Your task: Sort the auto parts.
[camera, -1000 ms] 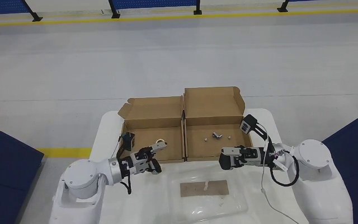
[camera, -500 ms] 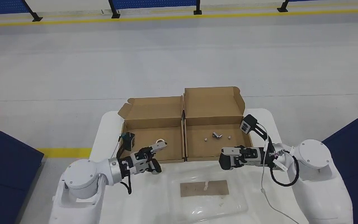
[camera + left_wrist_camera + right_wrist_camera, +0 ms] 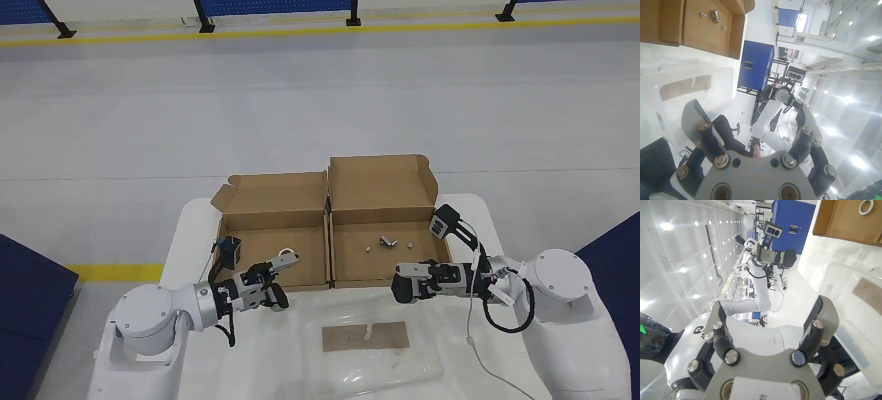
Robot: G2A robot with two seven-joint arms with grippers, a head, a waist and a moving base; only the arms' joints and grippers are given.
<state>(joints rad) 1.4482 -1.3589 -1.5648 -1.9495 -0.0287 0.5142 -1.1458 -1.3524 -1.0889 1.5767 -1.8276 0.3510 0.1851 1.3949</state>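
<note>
Nearest, a clear tray (image 3: 425, 352) holding a brown sheet (image 3: 366, 337) sits on the white tabletop (image 3: 200, 228). Just beyond it both arms lie bent and level, the left tool (image 3: 748, 106) and right tool (image 3: 768, 303) facing each other, each spread wide and holding nothing. Farther back, a white ring (image 3: 286, 254) lies in the left box (image 3: 268, 192) and small metal parts (image 3: 386, 241) in the right box (image 3: 380, 183).

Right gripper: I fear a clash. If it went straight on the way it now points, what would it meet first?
Probably the left arm, which faces the right gripper across an open gap; depth is unclear.
</note>
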